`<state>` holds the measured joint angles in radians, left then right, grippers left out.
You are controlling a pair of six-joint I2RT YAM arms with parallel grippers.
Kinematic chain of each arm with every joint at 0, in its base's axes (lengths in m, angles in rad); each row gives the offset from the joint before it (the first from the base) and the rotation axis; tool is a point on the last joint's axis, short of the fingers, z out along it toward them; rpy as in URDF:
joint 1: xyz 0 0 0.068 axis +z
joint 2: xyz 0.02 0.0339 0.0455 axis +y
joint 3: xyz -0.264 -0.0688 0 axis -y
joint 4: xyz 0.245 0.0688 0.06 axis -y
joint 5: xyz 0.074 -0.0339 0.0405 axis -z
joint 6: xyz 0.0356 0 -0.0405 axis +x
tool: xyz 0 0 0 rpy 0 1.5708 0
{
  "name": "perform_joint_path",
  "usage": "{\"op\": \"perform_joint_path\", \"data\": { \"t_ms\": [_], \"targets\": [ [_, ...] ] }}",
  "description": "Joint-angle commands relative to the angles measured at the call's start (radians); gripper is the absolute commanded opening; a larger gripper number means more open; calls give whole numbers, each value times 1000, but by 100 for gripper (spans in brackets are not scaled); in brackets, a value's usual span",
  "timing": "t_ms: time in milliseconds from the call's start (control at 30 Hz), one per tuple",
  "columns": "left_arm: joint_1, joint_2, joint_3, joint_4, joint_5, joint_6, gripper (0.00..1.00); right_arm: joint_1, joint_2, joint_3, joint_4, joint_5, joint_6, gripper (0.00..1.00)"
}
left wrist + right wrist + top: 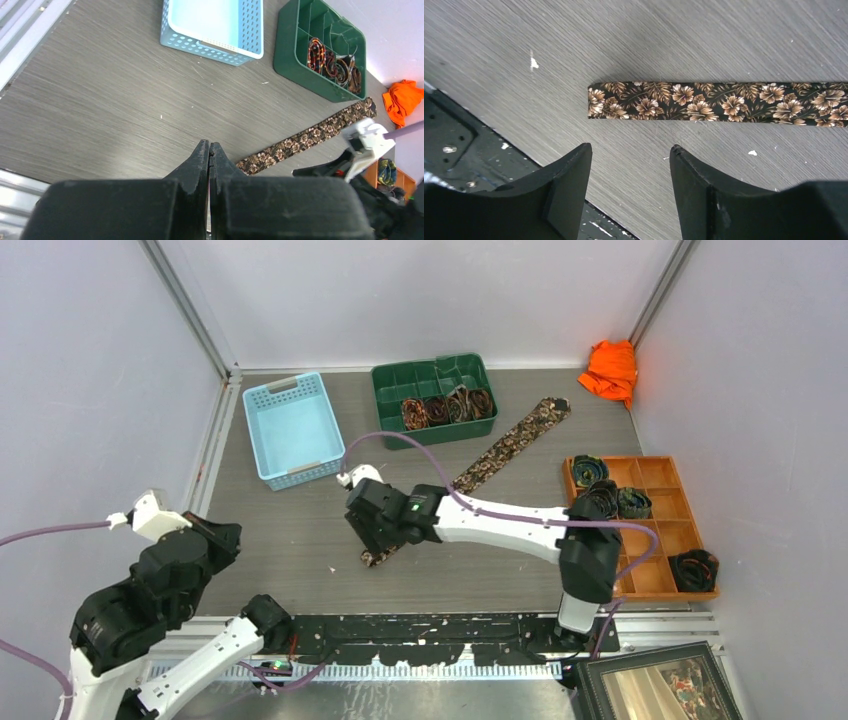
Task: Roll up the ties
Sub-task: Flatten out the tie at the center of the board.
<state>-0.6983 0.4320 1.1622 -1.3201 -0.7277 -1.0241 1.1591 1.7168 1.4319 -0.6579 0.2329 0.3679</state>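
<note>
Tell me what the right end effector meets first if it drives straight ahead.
Probably the bare tabletop just short of the narrow end of the floral tie; depth is unclear, so it may land on that end.

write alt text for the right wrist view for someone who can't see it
A brown floral tie lies flat and unrolled on the grey wood-grain table, its squared end toward the left of the picture. The right gripper is open at the bottom of the frame, its black fingers clear of the tie and holding nothing.

Blue basket [293,430], green bin [405,378], orange cloth [610,370], perhaps framed picture [655,687].
</note>
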Motion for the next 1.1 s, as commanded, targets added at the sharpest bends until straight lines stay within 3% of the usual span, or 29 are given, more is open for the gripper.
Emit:
{"op": "perform_joint_path", "data": {
  "t_ms": [0, 200, 533, 967, 1067],
  "targets": [
    [1, -53, 70, -103, -91, -63, 0, 46, 83, 86, -36, 143, 4, 64],
    [1, -103, 136, -199, -167, -96, 0, 149, 244, 209, -72, 226, -42, 69],
    [0, -136, 129, -234, -175, -105, 0, 167, 364, 286, -104, 235, -63, 69],
    [0, -163, 102, -242, -178, -112, 1, 167, 479, 304, -102, 187, -66, 53],
    [-2, -167, 100, -243, -183, -115, 1, 166, 492, 320, -123, 190, -65, 44]
  ]
}}
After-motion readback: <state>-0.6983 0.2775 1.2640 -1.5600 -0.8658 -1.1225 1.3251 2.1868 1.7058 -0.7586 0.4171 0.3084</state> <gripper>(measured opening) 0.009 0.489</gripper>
